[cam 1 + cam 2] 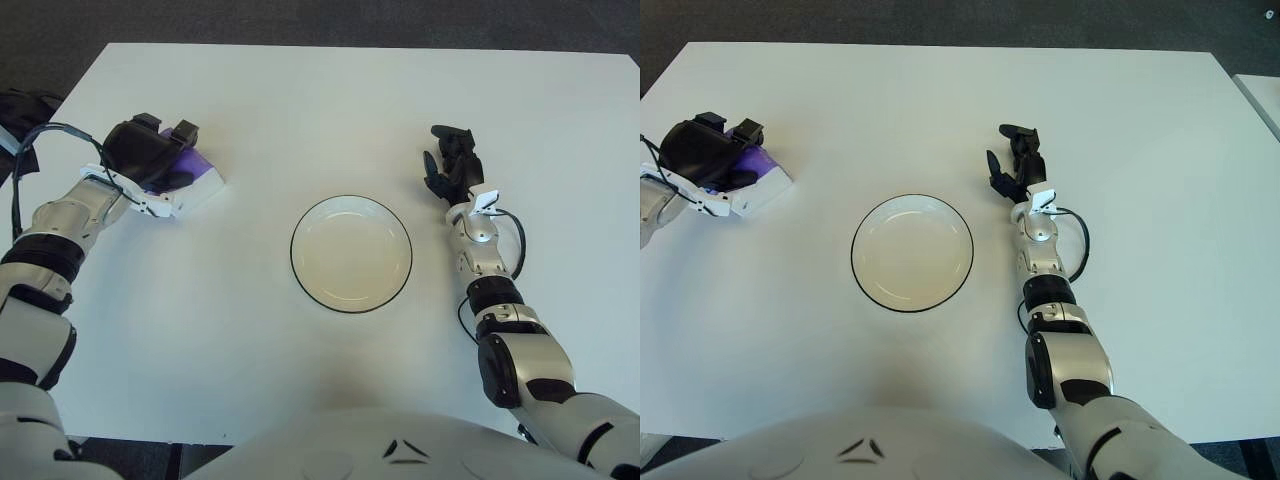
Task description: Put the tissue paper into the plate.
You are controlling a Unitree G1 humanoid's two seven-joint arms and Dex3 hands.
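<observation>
The tissue paper is a small purple and white pack (201, 184) lying on the white table at the far left. My left hand (150, 150) covers the pack from above. Its black fingers are curled around the pack, so only the right end shows. The pack still touches the tabletop. A round white plate with a thin dark rim (351, 198) sits in the middle of the table, holding nothing, well to the right of the pack. My right hand (452, 160) shows to the right of the plate, fingers loosely spread and holding nothing.
The white table's left edge (70, 95) runs close to my left arm, with dark floor beyond it. A black cable (55, 127) loops from my left wrist. Bare tabletop (255, 200) lies between the pack and the plate.
</observation>
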